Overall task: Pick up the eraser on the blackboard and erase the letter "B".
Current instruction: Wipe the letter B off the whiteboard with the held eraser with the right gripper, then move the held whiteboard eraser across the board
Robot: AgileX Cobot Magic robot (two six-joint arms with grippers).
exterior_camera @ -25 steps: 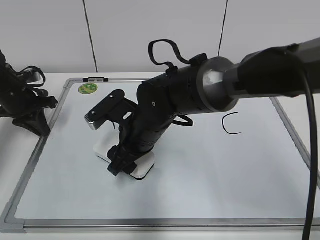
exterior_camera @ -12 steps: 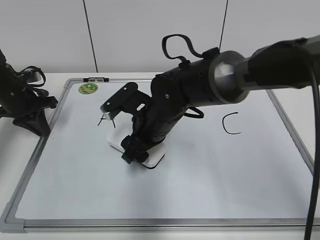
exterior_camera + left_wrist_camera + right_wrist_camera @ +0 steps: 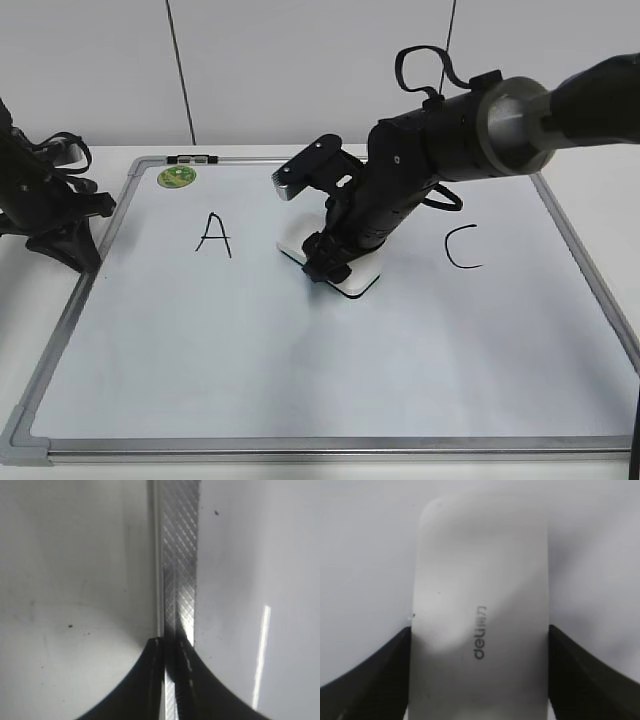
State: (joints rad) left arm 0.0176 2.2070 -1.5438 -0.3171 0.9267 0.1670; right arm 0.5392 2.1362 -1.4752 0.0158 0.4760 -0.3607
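The blackboard [image 3: 300,370] lies flat, a white board with a silver frame. My right gripper [image 3: 328,262] is shut on the white eraser [image 3: 356,283] and presses it on the board's middle, between the "A" and the "C". In the right wrist view the eraser [image 3: 480,570] with grey lettering sits between the jaws [image 3: 480,635] on bare board [image 3: 365,555]. No letter "B" shows; that spot is hidden under the arm and eraser. My left gripper [image 3: 70,245] is shut at the board's left edge, its tips [image 3: 170,645] over the metal frame [image 3: 180,555].
A black "A" [image 3: 213,235] is at the left of the board and a black "C" [image 3: 462,247] at the right. A round green magnet [image 3: 176,177] sits at the back left corner. The right arm spans the back right of the board.
My right gripper slid the eraser to the right and a little toward the back, from left of centre to the middle. The "A" is uncovered now. The left arm has not moved.
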